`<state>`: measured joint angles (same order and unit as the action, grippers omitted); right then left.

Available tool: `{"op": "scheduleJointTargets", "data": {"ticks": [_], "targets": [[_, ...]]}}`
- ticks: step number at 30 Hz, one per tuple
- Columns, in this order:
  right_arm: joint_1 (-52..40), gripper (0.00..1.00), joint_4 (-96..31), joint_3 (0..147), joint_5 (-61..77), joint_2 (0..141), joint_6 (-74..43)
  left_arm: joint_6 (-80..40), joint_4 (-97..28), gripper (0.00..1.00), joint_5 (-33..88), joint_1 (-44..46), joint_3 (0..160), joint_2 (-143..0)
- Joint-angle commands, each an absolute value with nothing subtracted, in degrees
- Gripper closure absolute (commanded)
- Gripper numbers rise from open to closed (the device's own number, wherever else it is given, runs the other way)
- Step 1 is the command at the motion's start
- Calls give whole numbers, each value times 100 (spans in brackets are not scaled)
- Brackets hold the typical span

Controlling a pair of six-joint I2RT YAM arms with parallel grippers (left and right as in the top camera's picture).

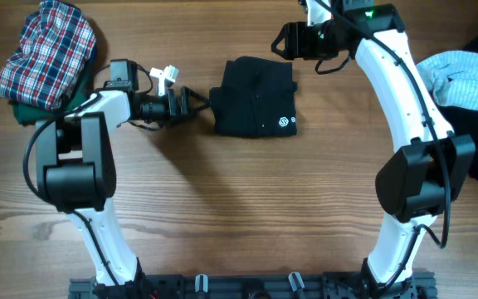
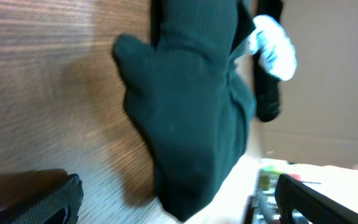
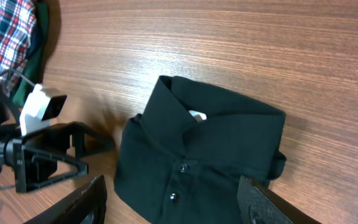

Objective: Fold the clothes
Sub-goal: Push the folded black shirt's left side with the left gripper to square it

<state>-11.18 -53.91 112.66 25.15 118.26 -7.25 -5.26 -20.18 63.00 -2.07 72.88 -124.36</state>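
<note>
One mark to report: a small white emblem (image 1: 284,124) sat on the black shirt (image 1: 254,108), near its lower right corner in the overhead view, too small to make out as letters. The white tag (image 3: 197,115) inside the collar showed no legible print.

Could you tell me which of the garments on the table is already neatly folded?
The black collared shirt at centre and the plaid garment; the light blue garment lies crumpled.

We log the shirt (image 1: 254,98) as black, with a white logo (image 1: 285,124) and black buttons (image 3: 183,168). The plaid garment (image 1: 46,51) shows red, white and navy checks. The green garment (image 1: 26,112) is dark green; the blue garment (image 1: 459,76), pale. The counter (image 1: 239,208) is brown woodgrain.
</note>
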Motion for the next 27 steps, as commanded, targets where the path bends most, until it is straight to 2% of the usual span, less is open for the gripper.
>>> {"op": "scheduleJointTargets", "data": {"ticks": [1, 6, 13, 17, 20, 21, 22, 24, 26, 27], "targets": [[-952, 32, -5544, 11402, 2644, 11633, -550, -2215, -1448, 0, 5874, -3, 7190, -13152], [-760, 32, -5819, 11402, 2644, 11633, -445, -3352, -775, 0, 5765, 386, 7190, -13351], [-591, 32, -5924, 11402, 2648, 11633, -445, -3983, -764, 0, 5256, 1020, 7192, -13635], [-591, 32, -5942, 11402, 2646, 11633, -445, -4451, -189, 1, 5245, 1284, 7201, -13780], [-591, 32, -5942, 11402, 2646, 11633, -445, -4571, 187, 21, 5212, 1406, 7201, -13806], [-591, 32, -5946, 11402, 2646, 11633, -445, -4576, 200, 32, 5151, 1428, 7201, -13806], [-591, 32, -5948, 11402, 2646, 11633, -443, -4580, 215, 54, 5133, 1433, 7201, -13806], [-591, 32, -5961, 11402, 2646, 11633, -445, -4593, 222, 62, 5100, 1424, 7201, -13806], [-591, 32, -5968, 11402, 2646, 11633, -445, -4593, 257, 63, 5068, 1413, 7201, -13806], [-591, 32, -5968, 11402, 2646, 11633, -445, -4593, 307, 68, 5070, 1409, 7201, -13806]]}}
